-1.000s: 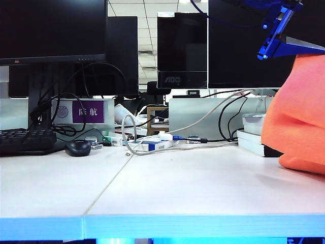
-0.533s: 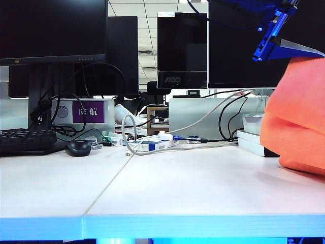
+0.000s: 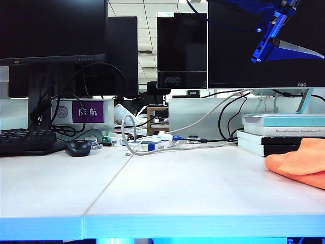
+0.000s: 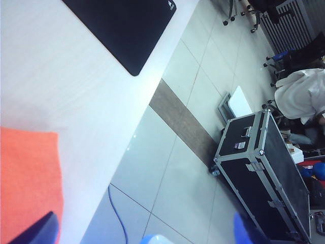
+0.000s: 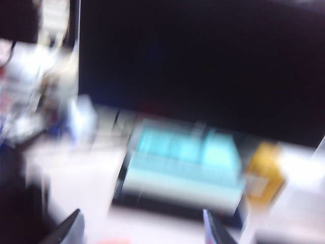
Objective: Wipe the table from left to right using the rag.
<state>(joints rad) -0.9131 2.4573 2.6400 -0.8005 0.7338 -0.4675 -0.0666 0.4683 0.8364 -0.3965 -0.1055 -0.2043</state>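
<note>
Orange and fuzzy, the rag (image 3: 300, 165) is seen lying in soft folds on the white tabletop (image 3: 167, 188), at the far right of the exterior view, just in front of a stack of books (image 3: 282, 133) and touching or nearly touching its lowest dark volume. No hand is on the rag there. The right hand (image 3: 277, 38) is held high above the books, in front of a dark monitor (image 3: 254, 51); its blue-framed fingers are spread apart with nothing between them. In the right wrist view, which is heavily blurred, two dark fingertips (image 5: 68, 231) are made out well apart from each other, with the pale blue books (image 5: 183, 162) and a dark screen beyond them.

In the left wrist view the rag (image 4: 28, 178) is seen again as a flat orange patch on the tabletop (image 4: 66, 86), close to the tabletop's edge, and a black mat (image 4: 124, 25) lies farther along the same surface. Only the tips of the left hand (image 4: 147, 231) are caught: one dark blue fingertip (image 4: 35, 231) over the rag's corner and another well away from it, so the fingers stand wide apart and nothing is gripped. Beyond the tabletop's edge a tiled floor (image 4: 188, 152) and a black flight case (image 4: 264, 173) are visible. Whether the fingertip touches the rag cannot be told.
</note>
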